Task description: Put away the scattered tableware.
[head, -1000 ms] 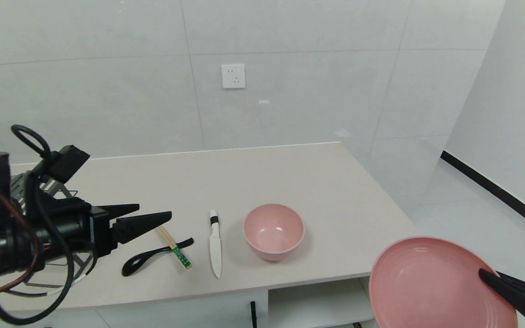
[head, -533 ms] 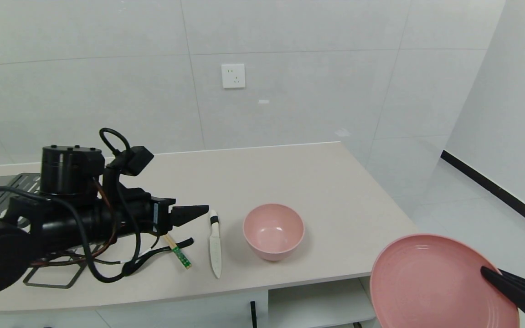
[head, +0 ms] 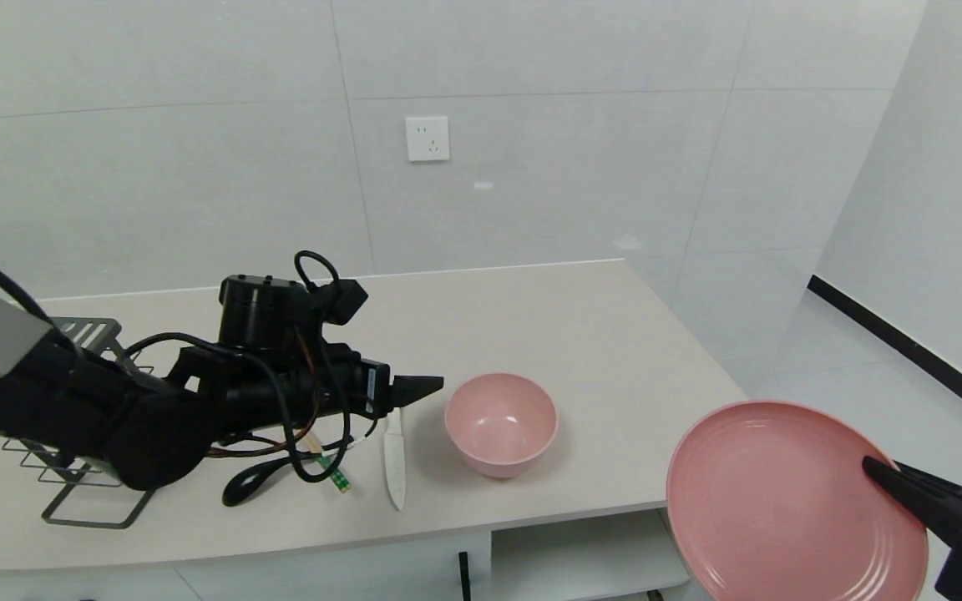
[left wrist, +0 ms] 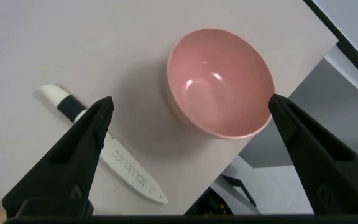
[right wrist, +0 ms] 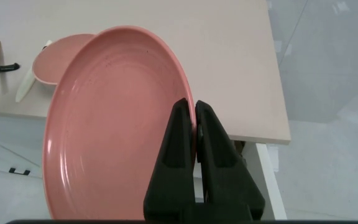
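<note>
we see left gripper [left wrist: 188,109] spread wide, just left of pink bowl [head: 501,421] | right gripper [right wrist: 196,115] pinching pink plate [head: 782,501] rim, near right

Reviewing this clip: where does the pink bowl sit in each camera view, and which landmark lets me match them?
Head view: pink bowl on the counter, right of the white knife.
Left wrist view: it lies between the left gripper's spread fingers, near the counter edge.
Right wrist view: it is partly hidden behind the held plate.
Shared landmark: the knife beside it.
</note>
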### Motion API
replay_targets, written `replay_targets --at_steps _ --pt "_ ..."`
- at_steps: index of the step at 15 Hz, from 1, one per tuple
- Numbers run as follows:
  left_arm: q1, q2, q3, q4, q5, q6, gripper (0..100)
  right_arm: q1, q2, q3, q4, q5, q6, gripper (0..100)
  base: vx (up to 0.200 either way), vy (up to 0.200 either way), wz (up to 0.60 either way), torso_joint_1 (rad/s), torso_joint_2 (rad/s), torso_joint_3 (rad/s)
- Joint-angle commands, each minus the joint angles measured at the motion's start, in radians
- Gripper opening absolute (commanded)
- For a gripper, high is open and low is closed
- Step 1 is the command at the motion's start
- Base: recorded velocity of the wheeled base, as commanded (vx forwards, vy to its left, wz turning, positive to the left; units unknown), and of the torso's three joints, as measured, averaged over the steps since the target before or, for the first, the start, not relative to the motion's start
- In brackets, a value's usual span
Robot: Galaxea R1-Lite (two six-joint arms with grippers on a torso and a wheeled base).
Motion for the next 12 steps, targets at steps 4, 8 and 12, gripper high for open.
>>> replay_targets --at_steps 4,8,12 --pt "-0.051 0.180 -0.107 -0.004 0.019 -0.016 100 -0.004 0.112 0.000 -0.075 0.007 0.001 0 0.000 0.000 0.00 0.000 0.00 0.000" --pt "-0.053 0.269 -0.176 0.001 0.019 -0.019 100 -0.007 0.146 0.000 -0.107 0.011 0.001 0 0.000 0.000 0.00 0.000 0.00 0.000" --pt "-0.066 0.335 -0.228 0.004 0.019 -0.060 100 -0.007 0.201 0.000 -0.156 0.025 0.001 0 0.000 0.000 0.00 0.000 0.00 0.000"
